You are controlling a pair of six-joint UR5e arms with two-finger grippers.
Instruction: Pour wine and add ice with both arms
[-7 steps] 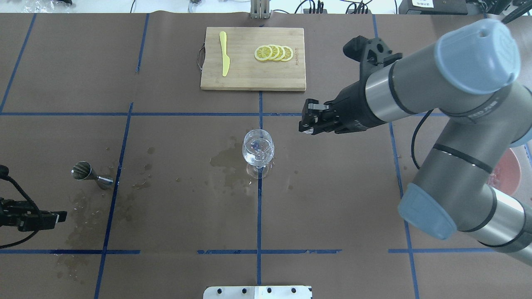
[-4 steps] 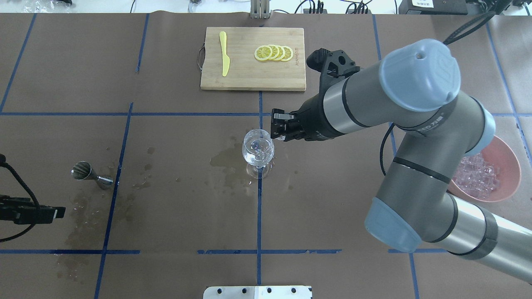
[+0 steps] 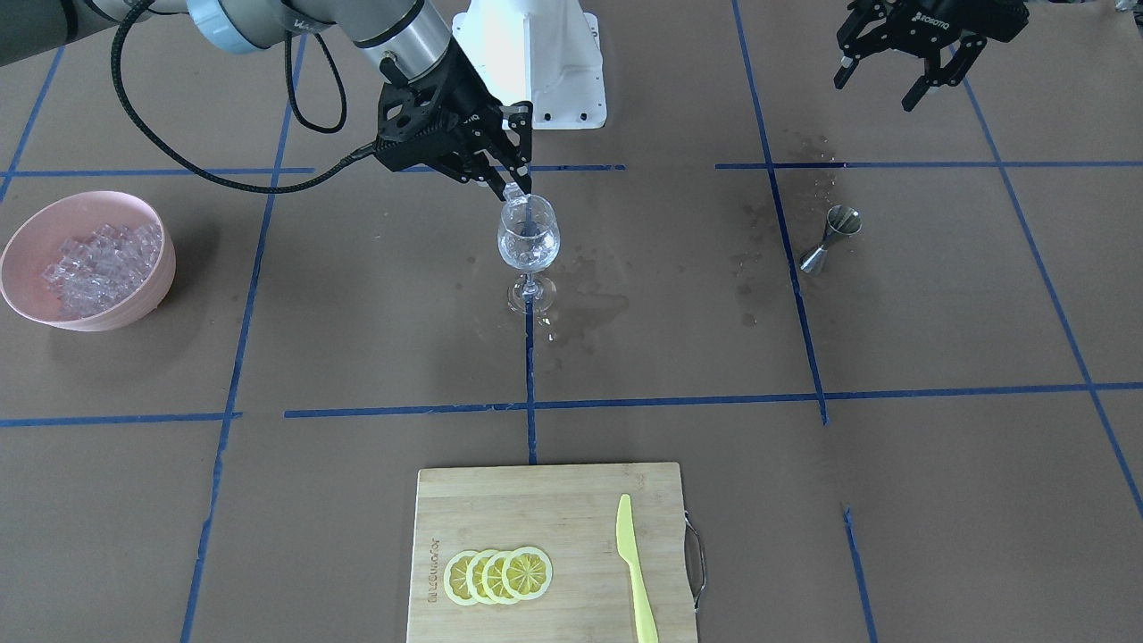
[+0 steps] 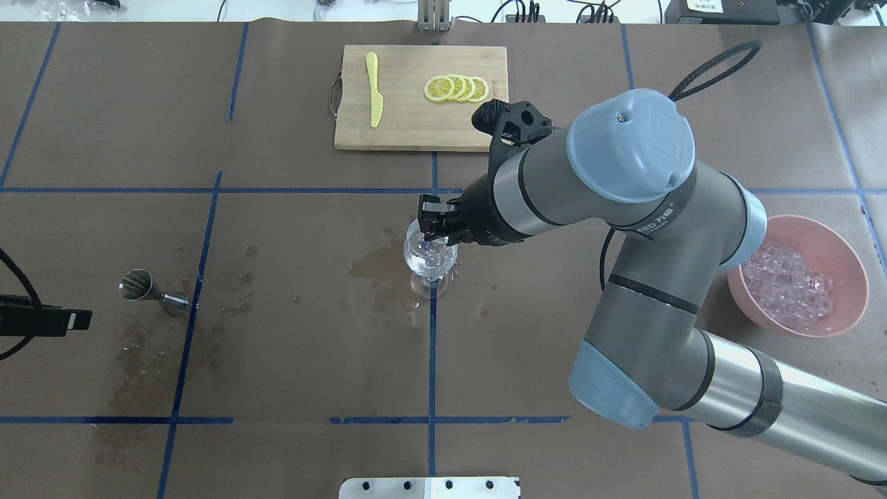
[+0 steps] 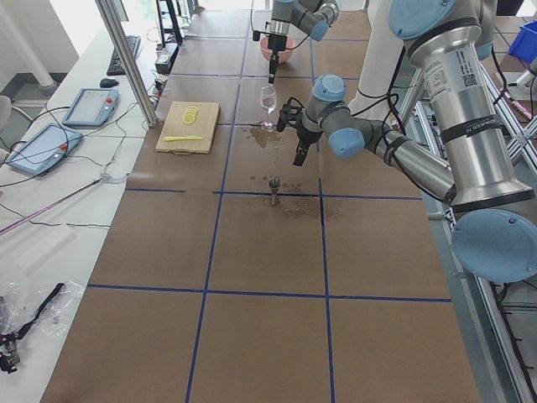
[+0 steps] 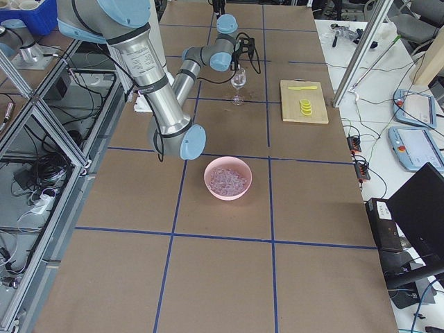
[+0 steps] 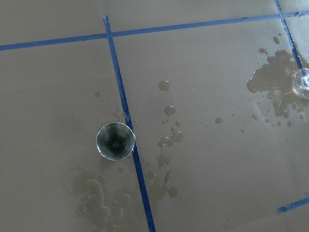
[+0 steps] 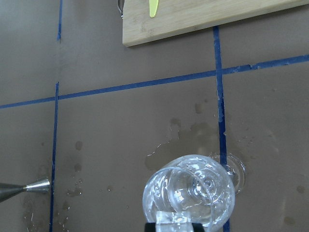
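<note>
One ice cube [image 8: 173, 221] (in right tool [image 3: 513, 186]) overhangs glass [image 3: 528, 241].

2 arms [image 4: 624, 208], 1 glass [image 4: 430, 258], 1 jigger [image 4: 142, 287], 1 bowl [image 4: 856, 277], ice cubes [image 4: 790, 285] too many to count, 1 board [image 4: 409, 132], 4 lemon slices [image 4: 457, 89], 1 knife [image 4: 374, 90].

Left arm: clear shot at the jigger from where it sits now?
Probably yes. The left pincer hangs open near the jigger, which stands alone on the paper; the right arm holds an ice cube over the glass, well aside.
</note>
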